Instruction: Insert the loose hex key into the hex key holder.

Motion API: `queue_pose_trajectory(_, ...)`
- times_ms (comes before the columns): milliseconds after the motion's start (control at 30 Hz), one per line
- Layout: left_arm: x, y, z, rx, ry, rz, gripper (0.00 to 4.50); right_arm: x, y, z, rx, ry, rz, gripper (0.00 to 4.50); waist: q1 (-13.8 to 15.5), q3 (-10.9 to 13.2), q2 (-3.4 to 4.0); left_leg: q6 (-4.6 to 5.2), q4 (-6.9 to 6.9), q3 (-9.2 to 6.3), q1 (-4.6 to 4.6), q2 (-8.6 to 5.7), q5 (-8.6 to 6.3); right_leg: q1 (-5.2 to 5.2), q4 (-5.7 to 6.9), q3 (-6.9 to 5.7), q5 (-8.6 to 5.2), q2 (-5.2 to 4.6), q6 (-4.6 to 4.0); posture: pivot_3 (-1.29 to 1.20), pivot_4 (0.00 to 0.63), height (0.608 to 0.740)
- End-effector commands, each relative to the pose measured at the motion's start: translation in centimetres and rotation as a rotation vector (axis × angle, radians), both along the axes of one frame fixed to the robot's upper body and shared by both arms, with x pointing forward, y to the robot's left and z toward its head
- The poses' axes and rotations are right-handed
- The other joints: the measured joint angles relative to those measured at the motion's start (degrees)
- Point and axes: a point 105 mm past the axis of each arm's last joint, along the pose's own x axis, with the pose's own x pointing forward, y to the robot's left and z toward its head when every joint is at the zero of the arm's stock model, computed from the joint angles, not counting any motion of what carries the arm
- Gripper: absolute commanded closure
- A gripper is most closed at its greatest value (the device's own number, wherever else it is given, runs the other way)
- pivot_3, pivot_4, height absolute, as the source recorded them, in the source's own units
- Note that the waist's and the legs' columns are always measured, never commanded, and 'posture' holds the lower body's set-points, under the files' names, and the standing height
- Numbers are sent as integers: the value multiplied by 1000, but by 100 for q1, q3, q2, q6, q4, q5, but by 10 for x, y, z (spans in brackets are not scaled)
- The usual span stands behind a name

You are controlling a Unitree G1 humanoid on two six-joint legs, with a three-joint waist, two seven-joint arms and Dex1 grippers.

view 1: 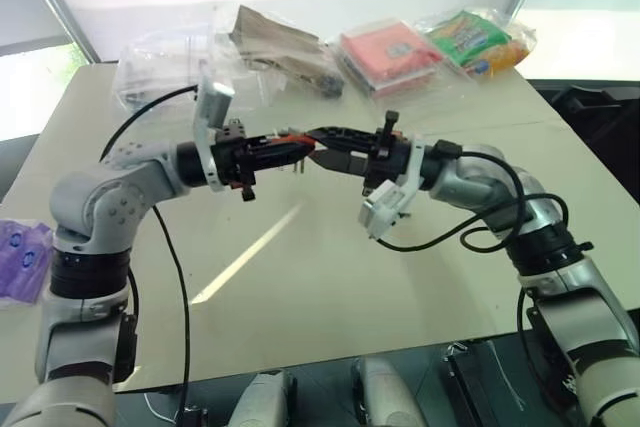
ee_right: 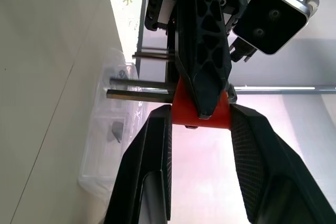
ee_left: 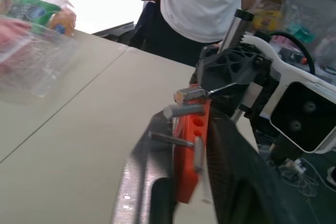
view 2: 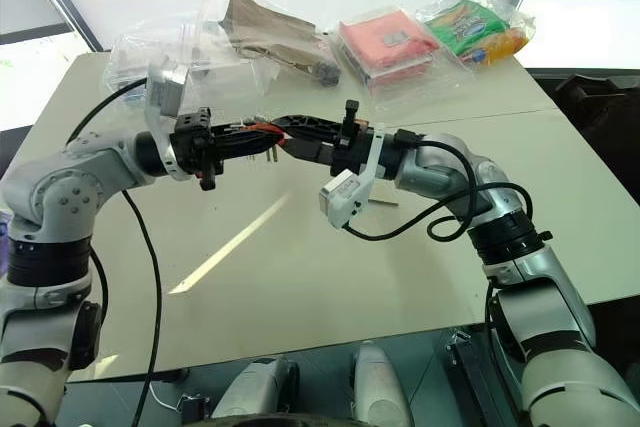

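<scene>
Both sets of fingers are clamped on the hex key holder (view 1: 288, 142) mid-air: left gripper (view 1: 292, 150), right gripper (view 1: 322, 146), plenty of bare counter (view 1: 330, 277) below.

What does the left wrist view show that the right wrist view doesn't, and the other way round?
Left wrist view: a person in a white shirt, snack packets, and open holes in the red holder. Right wrist view: the keys' long shafts sticking from the holder, and a clear bag on the table. Both: the holder gripped by the left gripper and the right gripper.
</scene>
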Motion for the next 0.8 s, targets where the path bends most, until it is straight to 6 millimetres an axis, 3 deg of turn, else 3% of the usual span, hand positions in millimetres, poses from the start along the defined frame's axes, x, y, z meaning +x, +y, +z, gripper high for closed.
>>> queue_pose_trajectory(33,2,5,3,0,-17,22,4447,-10,1,25,48,-81,37,3510,0,0,0,0,0,0,0,0,0,0,0,0,0,0,0,0,150,740)
queue_pose_trajectory(367,2,3,0,12,-20,23,4447,-8,0,21,40,-42,26,3510,1,0,0,0,0,0,0,0,0,0,0,0,0,0,0,0,150,740)
queue_pose_trajectory(600,4,4,0,12,-41,46,4500,-2,-6,9,-7,24,-10,29,6,0,0,0,0,0,0,0,0,0,0,0,0,0,0,0,150,740)
queue_pose_trajectory(667,5,7,2,9,-52,71,4500,-1,-9,5,-24,63,-19,29,10,0,0,0,1,-1,-1,0,0,1,0,0,0,0,0,0,150,740)
queue_pose_trajectory(800,6,13,-2,74,-138,136,4500,20,-33,-10,28,414,-162,29,1,0,0,0,1,-1,0,1,0,3,0,0,0,-1,0,0,150,740)
